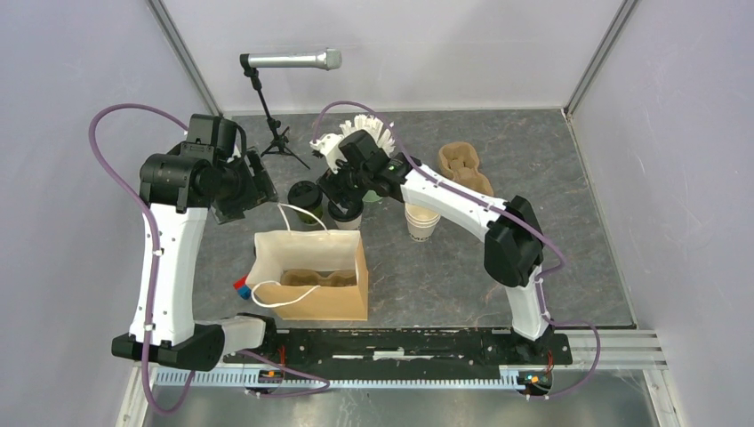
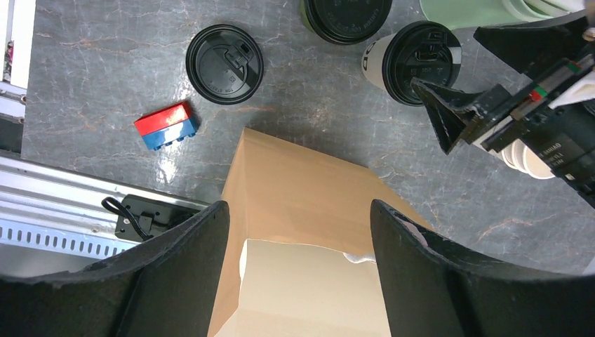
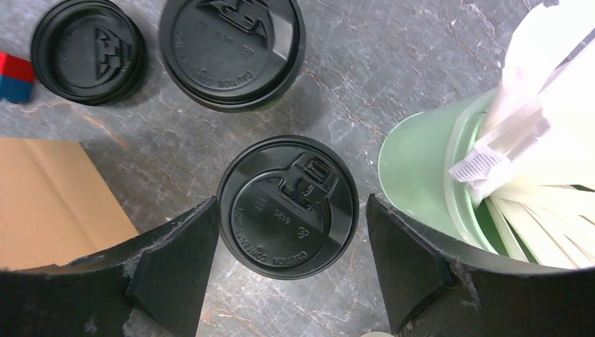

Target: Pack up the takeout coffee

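Microphone (image 1: pixel 293 60), red-blue brick (image 2: pixel 165 126), cream cups (image 1: pixel 421 221)

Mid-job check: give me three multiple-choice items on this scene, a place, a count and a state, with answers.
1. Where is the right gripper?
A. Over the toy block
B. Astride the lidded white cup
C. At the cream cups

2. Black lids in the right wrist view?
A. One
B. Three
C. Five

3. The paper bag is:
A. folded flat
B. on its side
C. upright, open, cardboard tray inside

Answers: B, its fingers flank the lid; B, two on cups, one loose; C, the top view looks down onto the tray.
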Motion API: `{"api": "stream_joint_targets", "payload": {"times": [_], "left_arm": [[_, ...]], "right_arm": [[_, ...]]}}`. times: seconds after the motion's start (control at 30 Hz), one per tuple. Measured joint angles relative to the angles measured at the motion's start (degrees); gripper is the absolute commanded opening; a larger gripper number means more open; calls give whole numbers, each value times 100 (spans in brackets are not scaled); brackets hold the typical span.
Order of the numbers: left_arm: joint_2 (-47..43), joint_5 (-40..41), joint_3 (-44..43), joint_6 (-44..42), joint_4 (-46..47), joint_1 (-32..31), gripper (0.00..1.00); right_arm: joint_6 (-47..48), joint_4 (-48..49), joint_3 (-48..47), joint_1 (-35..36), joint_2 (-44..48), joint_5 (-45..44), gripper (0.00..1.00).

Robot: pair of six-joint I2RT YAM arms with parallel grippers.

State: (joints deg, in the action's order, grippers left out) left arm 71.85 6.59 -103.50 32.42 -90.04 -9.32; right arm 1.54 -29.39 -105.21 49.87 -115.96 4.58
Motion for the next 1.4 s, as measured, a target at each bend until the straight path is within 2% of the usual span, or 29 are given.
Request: {"api": "stream_joint_targets", "payload": {"times": [0.6, 0.8, 0.97, 1.2, 1.23, 1.4], "left_arm": [[22, -26, 9, 0, 17, 0, 80], [22, -26, 17, 0, 15, 0, 80], [22, -24, 17, 0, 15, 0, 80], [20, -24, 22, 0, 17, 0, 80], [20, -24, 26, 0, 17, 0, 80], [17, -26, 33, 0, 22, 0, 80]], "right_arm": [[321, 50, 72, 74, -291, -146, 83], [398, 109, 72, 105, -295, -225, 76], [466, 107, 72, 116, -295, -354, 75], [542, 133, 136, 136, -245, -321, 87], [544, 122, 138, 136, -234, -297, 97], [601, 9, 138, 136, -186, -170, 98]]}}
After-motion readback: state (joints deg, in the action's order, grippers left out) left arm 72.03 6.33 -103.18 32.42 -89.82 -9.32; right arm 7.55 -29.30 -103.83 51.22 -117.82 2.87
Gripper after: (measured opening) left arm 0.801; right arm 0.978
